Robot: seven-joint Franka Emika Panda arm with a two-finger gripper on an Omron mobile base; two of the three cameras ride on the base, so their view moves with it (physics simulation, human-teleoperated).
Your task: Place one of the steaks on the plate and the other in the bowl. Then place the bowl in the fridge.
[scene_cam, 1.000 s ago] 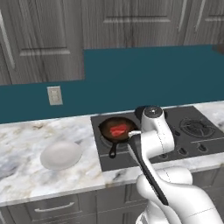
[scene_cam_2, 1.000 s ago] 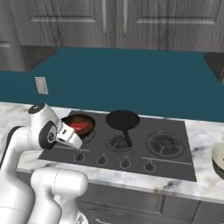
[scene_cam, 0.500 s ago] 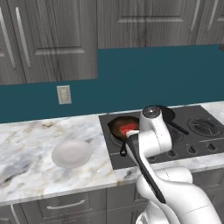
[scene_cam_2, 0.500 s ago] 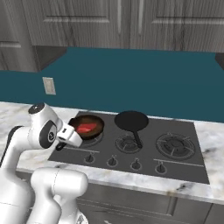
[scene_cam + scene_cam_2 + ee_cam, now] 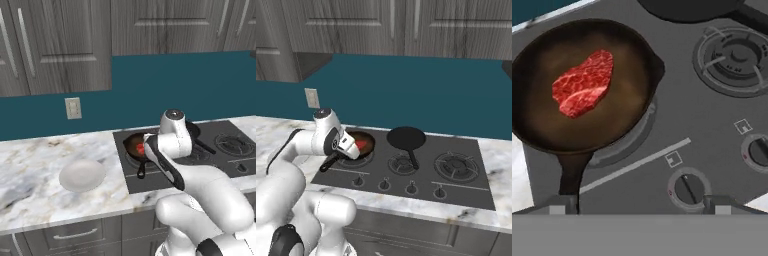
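Note:
One steak [image 5: 582, 82], red with pale streaks, lies flat in a brown skillet [image 5: 632, 70] on the stove's front left burner. It also shows as a red patch [image 5: 140, 148] beside my hand, and again as a red patch [image 5: 362, 145]. My gripper [image 5: 641, 204] hangs open above the skillet's handle and the stove knobs, with nothing between its fingertips [image 5: 562, 202]. The white plate [image 5: 81, 175] sits empty on the marble counter left of the stove. The bowl and the fridge are out of view.
A second, empty black skillet [image 5: 406, 137] rests on the stove's middle rear burner. The black cooktop [image 5: 456, 190] has a row of knobs [image 5: 684, 187] along its front. Behind it are a teal backsplash with a wall outlet [image 5: 73, 108] and grey cabinets above.
The whole scene has slid a little to the right in both base views, so the camera has moved. My hand stays over the skillet and the gripper stays open.

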